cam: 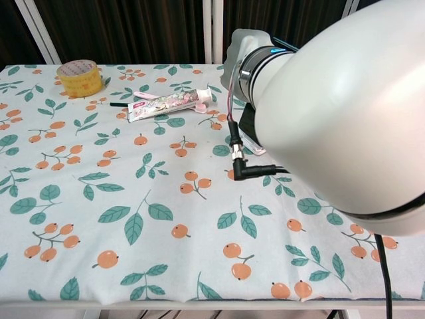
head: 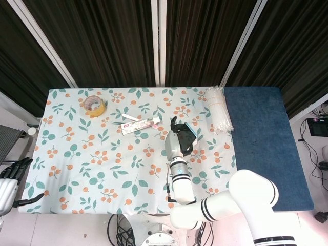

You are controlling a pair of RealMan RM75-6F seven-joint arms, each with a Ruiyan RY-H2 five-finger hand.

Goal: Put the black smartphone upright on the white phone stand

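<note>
The black smartphone [head: 187,131], its bluish face showing, stands tilted right of the table's middle in the head view. My right hand [head: 177,137] grips it with dark fingers wrapped around its left side. In the chest view my right arm [cam: 319,113] fills the right half; behind it show only a dark strip of the smartphone [cam: 245,123] and a small white piece of the phone stand [cam: 250,141] just below it. Whether the phone rests on the stand is hidden. My left hand [head: 11,177] hangs off the table's front left corner, fingers apart and holding nothing.
A yellow tape roll [head: 94,106] lies at the far left. A toothpaste tube [head: 139,124] and a pink toothbrush [head: 130,117] lie left of the phone. A bundle of white sticks [head: 218,110] lines the edge of the blue mat [head: 264,138].
</note>
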